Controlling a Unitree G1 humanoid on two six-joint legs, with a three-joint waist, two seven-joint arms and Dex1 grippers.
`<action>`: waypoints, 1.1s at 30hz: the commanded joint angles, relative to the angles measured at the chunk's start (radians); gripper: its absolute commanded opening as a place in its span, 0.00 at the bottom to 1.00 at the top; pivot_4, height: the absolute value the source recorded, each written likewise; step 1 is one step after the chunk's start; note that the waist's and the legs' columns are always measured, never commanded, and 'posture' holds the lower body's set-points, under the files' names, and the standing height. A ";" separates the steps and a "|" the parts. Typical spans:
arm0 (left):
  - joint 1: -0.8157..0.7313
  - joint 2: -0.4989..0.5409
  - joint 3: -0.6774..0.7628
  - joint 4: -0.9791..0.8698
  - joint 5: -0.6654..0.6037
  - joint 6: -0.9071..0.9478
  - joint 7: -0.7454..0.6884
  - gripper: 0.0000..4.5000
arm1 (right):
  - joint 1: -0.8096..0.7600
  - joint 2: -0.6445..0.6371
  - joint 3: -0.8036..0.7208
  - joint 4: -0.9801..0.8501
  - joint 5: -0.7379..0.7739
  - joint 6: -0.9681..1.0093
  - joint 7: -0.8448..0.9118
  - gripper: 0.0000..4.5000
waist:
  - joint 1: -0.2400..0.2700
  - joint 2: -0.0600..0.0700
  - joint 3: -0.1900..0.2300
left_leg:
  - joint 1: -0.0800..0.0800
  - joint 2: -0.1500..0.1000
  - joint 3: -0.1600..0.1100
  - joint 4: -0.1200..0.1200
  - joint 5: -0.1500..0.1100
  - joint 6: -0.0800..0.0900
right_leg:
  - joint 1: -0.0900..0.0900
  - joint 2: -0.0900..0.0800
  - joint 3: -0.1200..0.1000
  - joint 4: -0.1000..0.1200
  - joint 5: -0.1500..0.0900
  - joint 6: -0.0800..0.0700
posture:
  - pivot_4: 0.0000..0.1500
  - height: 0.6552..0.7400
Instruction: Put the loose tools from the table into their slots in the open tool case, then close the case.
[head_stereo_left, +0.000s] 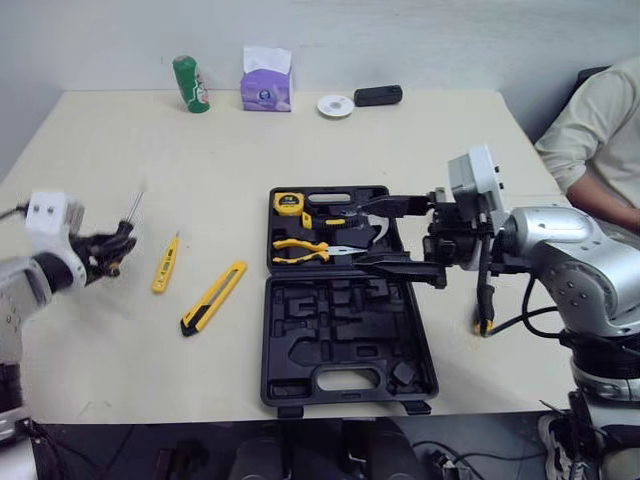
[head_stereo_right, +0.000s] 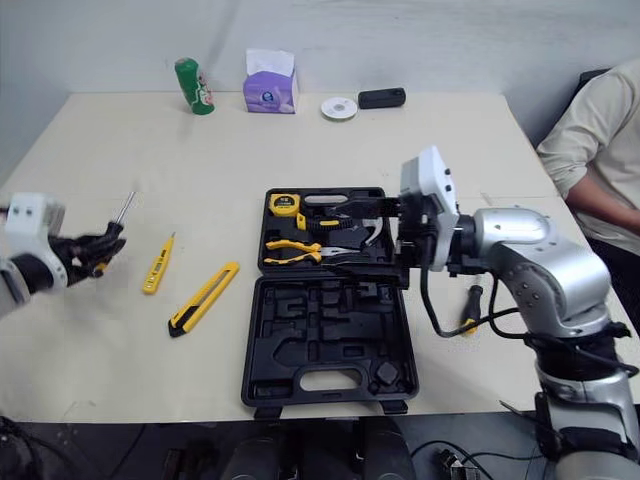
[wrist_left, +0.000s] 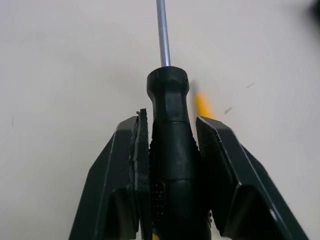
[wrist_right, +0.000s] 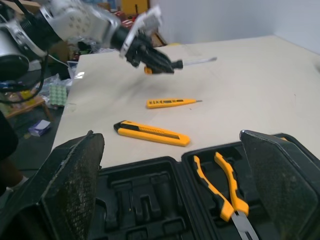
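Black tool case (head_stereo_left: 345, 345), yellow-black utility knife (head_stereo_left: 213, 298), green can (head_stereo_left: 190, 84)

Looks to me like a lab or office. Bare wall (head_stereo_left: 450, 40), plain beige table (head_stereo_left: 120, 340), tissue box (head_stereo_left: 266, 80), a person (head_stereo_left: 600, 130) seated alongside.

**Near half of the case is reachable; the far half is blocked**

The right gripper (head_stereo_left: 365, 235), fingers spread, hangs across the far half of the open tool case (head_stereo_left: 350, 340), above the pliers (head_stereo_left: 300, 250). The near half lies uncovered from above. To the left, a utility knife (head_stereo_left: 214, 297) and a small yellow screwdriver (head_stereo_left: 165, 263) lie between the case and the left gripper (head_stereo_left: 108, 250). Bare table (head_stereo_left: 200, 150) separates the case from the green can (head_stereo_left: 190, 84) and tissue box (head_stereo_left: 266, 78). A person's arm (head_stereo_left: 600, 130) borders the right edge.
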 joint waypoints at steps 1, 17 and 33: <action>-0.068 0.043 -0.146 -0.108 -0.039 0.010 -0.144 0.23 | 0.051 -0.030 -0.062 -0.063 0.015 0.002 -0.017 1.00 | 0.002 0.000 0.000 | 0.000 0.000 0.000 0.000 0.000 0.000 | 0.000 0.000 0.000 0.000 0.000 0.000 | 1.00 0.90; -0.522 -0.090 -0.819 -0.113 0.200 -0.100 -0.536 0.23 | 0.441 -0.141 -0.233 -0.261 -0.021 -0.009 -0.119 1.00 | 0.005 0.000 0.001 | 0.000 0.001 0.002 0.001 0.003 0.000 | 0.000 0.006 0.003 -0.003 0.000 0.000 | 1.00 0.90; -0.579 -0.252 -0.950 -0.009 0.407 -0.149 -0.578 0.23 | 0.548 -0.178 -0.225 -0.274 -0.117 -0.041 -0.172 1.00 | 0.016 0.000 0.001 | 0.000 0.000 0.001 0.002 0.004 0.001 | 0.000 0.006 0.003 -0.003 0.000 0.001 | 1.00 0.90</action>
